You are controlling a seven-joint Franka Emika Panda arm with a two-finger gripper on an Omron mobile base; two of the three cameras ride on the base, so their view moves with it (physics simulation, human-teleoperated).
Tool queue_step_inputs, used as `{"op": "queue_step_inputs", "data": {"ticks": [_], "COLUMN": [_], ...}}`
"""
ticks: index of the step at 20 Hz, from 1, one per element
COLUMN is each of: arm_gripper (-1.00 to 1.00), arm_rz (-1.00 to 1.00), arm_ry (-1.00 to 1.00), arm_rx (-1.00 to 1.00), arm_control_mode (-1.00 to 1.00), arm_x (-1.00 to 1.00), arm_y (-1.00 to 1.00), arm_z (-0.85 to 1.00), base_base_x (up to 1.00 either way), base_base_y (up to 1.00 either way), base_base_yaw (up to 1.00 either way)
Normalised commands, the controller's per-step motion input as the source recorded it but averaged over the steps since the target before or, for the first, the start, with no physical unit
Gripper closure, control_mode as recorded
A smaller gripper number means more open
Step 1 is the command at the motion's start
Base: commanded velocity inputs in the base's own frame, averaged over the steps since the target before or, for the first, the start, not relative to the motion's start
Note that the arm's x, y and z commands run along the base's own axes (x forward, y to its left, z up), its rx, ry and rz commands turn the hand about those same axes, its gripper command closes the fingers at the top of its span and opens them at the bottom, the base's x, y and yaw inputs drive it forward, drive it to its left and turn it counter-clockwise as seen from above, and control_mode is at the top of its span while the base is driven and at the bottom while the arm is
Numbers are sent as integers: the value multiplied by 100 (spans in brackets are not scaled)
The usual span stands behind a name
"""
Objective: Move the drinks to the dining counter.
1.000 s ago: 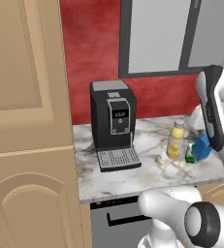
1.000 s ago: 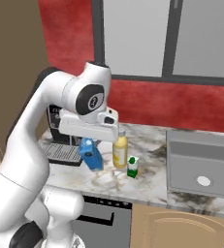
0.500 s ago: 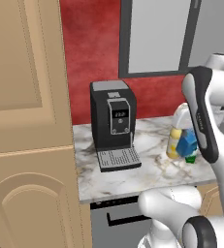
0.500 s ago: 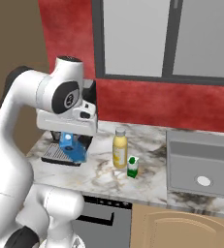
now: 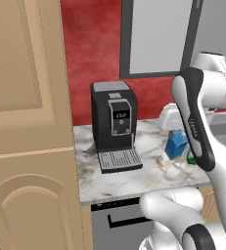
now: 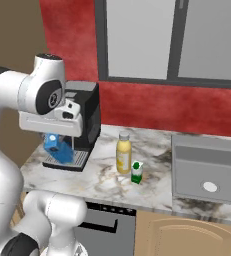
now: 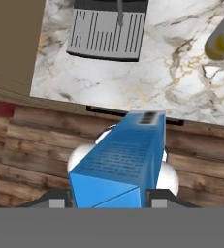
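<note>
The tool (image 7: 107, 201) is clamped on the blue carton (image 6: 58, 149) and holds it up off the tabletop (image 6: 107, 177) — in front of the coffee machine (image 6: 85, 116), short of its drip tray. The yellow bottle (image 6: 123, 152) stands on the marble, the small green-and-white carton (image 6: 136, 172) just beside it, between the machine and the sink (image 6: 207, 172).

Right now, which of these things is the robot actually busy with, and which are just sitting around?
Part of the job:
blue carton, held in the end effector
yellow bottle
green-and-white carton

Just there:
coffee machine
sink
marble worktop
</note>
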Motion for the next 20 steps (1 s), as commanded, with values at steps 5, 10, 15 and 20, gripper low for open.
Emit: {"op": "queue_step_inputs", "data": {"ticks": [5, 10, 15, 20], "arm_gripper": [100, 100, 100, 100], "arm_rz": [0, -1, -2, -1], "arm_ry": [0, 0, 0, 0], "arm_rx": [0, 0, 0, 0], "arm_control_mode": [-100, -100, -100, -100], "arm_x": [-1, 0, 0, 0], "arm_y": [37, 30, 18, 1], "arm_z": [0, 0, 0, 0], "base_base_x": [0, 0, 0, 0], "base_base_y": [0, 0, 0, 0], "base_base_yaw": [0, 0, 0, 0]}}
